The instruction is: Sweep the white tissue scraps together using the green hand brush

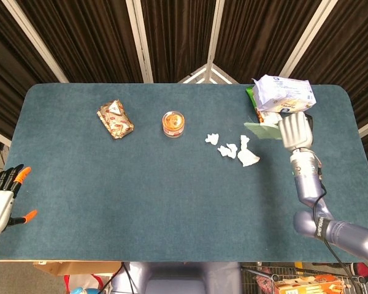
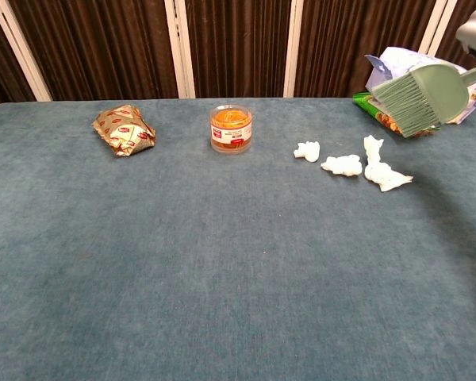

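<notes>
Several white tissue scraps (image 1: pixel 232 148) (image 2: pixel 347 164) lie right of the table's middle. My right hand (image 1: pixel 294 131) grips the green hand brush (image 2: pixel 420 98), whose head hangs in the air above and to the right of the scraps, bristles pointing down-left. In the head view only the brush's pale green head (image 1: pixel 262 130) shows beside the hand. My left hand (image 1: pixel 1 199) is at the table's near left edge, fingers spread and holding nothing.
A small jar with orange contents (image 1: pixel 173 123) stands near the middle. A foil snack packet (image 1: pixel 115 118) lies to its left. A white and blue bag (image 1: pixel 284 93) over a green packet (image 1: pixel 251 96) sits at the far right corner.
</notes>
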`<act>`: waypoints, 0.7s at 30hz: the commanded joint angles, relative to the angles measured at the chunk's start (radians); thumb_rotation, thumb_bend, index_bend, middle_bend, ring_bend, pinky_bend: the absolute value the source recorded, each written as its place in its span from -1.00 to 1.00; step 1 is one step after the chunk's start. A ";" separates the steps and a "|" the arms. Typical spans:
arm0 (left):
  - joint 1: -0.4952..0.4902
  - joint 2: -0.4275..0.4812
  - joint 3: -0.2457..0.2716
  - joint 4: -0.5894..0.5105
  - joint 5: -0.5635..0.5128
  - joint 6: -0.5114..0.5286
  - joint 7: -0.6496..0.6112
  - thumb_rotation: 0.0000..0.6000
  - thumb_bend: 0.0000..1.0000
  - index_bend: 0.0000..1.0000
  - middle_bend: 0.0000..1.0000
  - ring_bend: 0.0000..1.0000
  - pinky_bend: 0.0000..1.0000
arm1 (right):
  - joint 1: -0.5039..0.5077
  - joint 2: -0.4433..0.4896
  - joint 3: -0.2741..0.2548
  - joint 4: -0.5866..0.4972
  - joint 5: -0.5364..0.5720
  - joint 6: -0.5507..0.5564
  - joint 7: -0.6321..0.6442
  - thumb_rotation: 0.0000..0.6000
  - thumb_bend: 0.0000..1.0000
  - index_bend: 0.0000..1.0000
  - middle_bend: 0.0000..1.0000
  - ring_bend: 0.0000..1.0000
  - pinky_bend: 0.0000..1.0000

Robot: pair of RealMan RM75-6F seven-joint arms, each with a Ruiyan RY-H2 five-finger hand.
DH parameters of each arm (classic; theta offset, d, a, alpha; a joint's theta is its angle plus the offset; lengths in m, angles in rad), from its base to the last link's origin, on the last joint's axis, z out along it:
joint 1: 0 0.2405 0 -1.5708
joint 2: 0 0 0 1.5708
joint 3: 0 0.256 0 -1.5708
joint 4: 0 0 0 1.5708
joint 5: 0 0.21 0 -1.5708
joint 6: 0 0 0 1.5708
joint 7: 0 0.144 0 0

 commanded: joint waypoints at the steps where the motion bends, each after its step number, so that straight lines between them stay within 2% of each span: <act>1: 0.001 0.000 0.001 -0.001 0.004 0.003 0.000 1.00 -1.00 -1.00 -1.00 -1.00 -1.00 | -0.027 0.071 -0.005 -0.101 -0.049 0.043 0.025 1.00 0.19 0.35 1.00 1.00 0.94; 11: 0.009 -0.005 0.004 0.002 0.026 0.028 0.006 1.00 -1.00 -1.00 -1.00 -1.00 -1.00 | -0.096 0.224 -0.025 -0.340 -0.173 0.116 0.098 1.00 0.27 0.45 1.00 1.00 0.94; 15: 0.011 -0.007 0.006 0.003 0.030 0.033 0.012 1.00 -1.00 -1.00 -1.00 -1.00 -1.00 | -0.129 0.275 -0.056 -0.448 -0.270 0.133 0.133 1.00 0.29 0.48 1.00 1.00 0.94; 21: 0.012 -0.009 0.008 0.001 0.031 0.034 0.018 1.00 -1.00 -1.00 -1.00 -1.00 -1.00 | -0.152 0.297 -0.089 -0.518 -0.364 0.135 0.142 1.00 0.29 0.48 1.00 1.00 0.94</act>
